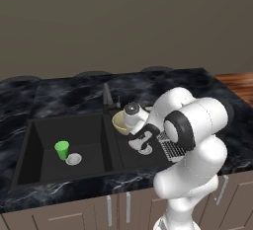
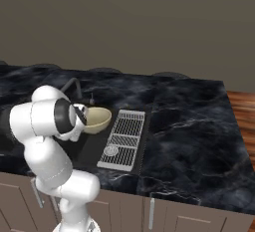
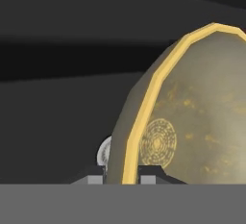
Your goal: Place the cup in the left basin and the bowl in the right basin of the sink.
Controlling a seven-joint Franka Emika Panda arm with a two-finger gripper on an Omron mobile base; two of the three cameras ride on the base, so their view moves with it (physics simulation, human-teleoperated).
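So the claw (image 3: 122, 179) is clamped on the bowl (image 3: 192, 117) rim, one fingertip (image 3: 153, 174) on each side, with the bowl held tilted over the right basin (image 1: 131, 154). A silver drain (image 3: 104, 152) is half hidden behind the bowl. Off to the claw's left, the cup (image 1: 62, 150) is seen upright in the left basin (image 1: 74, 137).

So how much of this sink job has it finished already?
Half, roughly. The cup already stands in the left basin. The gripper has the bowl pinched by its rim, held above the right basin. Left: lower and release it.
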